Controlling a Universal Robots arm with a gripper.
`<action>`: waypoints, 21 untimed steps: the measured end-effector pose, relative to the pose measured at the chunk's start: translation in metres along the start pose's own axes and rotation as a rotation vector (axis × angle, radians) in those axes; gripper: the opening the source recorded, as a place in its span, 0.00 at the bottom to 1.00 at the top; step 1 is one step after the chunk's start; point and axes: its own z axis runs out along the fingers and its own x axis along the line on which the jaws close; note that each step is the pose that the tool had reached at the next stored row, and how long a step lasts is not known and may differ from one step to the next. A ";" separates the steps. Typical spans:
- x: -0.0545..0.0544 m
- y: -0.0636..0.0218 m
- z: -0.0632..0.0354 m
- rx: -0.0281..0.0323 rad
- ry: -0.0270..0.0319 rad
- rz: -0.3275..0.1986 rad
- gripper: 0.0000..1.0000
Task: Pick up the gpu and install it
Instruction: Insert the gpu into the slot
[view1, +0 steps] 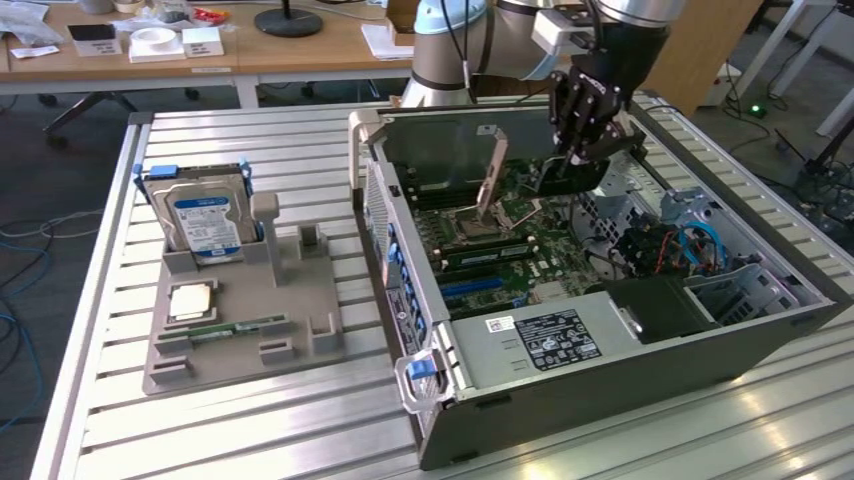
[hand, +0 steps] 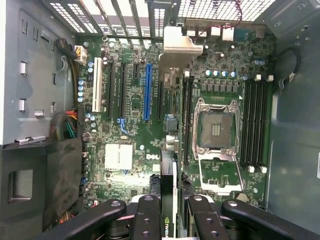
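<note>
Near edge: bench (view1: 267, 430) with the open case (view1: 601, 370) lying on its side, board (view1: 494, 260) facing up. Toward the exterior view's left, a grey holder (view1: 314, 300) sits just beside the case. It carries a RAM stick (view1: 240, 327) and a CPU (view1: 191, 300) lying flat, plus a hard drive (view1: 200, 220) standing upright at its far end.

Further in, the gripper (view1: 581, 150) hangs over the far part of the case, pointing down. Fingers (hand: 147, 220) are clamped on the gpu (view1: 567, 178). The card is held on edge, so the wrist view sees it as a thin strip (hand: 169, 185) running away from the fingers to its silver bracket (hand: 181, 42) at the case's vented wall.

Under it, the card's line falls between the blue slot (hand: 147, 92) and the empty CPU socket (hand: 216, 127). It looks clear of the board from outside; can't tell if the edge touches a slot.

Back of the room: desk (view1: 307, 55) with boxes and papers.
</note>
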 end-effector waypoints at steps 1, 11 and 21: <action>0.000 0.0002 0.0002 0.0001 -0.0001 0.000 0.26; 0.000 0.0022 0.0028 0.0001 -0.0003 0.000 0.26; 0.000 0.0051 0.0083 0.0003 0.0000 0.000 0.26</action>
